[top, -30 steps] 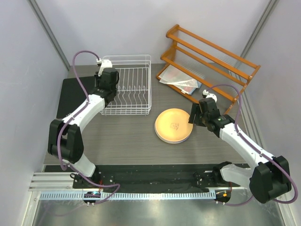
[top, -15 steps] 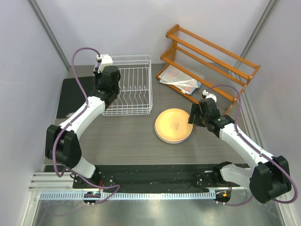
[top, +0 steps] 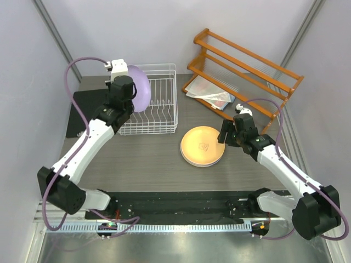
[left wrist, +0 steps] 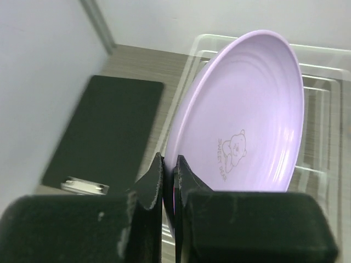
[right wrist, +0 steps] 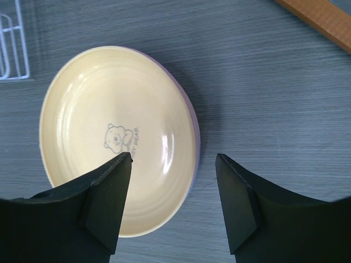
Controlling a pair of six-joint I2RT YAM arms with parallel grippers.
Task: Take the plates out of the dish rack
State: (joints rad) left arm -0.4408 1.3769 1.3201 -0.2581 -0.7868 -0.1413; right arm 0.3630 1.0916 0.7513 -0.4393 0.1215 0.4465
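1. At far left, over the left end of the dish rack (top: 164, 130), the left gripper (left wrist: 169, 165) has its jaws closed on the rim of the lilac plate (left wrist: 247, 120). The plate stands on edge and is raised; whether its lower edge is clear of the tines cannot be told.
2. No other plate shows in the rack in the overhead view, so this appears to be the last one.
3. Right of centre on the bench (top: 142, 161), a stack of plates (top: 202, 145) lies flat with a pale orange plate (right wrist: 109, 137) uppermost. Another rim shows beneath it; the count cannot be told.
4. The right gripper (right wrist: 173, 160) hovers just above the stack's right side, jaws apart and holding nothing.
5. Remaining, by judgement: carry the lilac plate to the stack and set it down.
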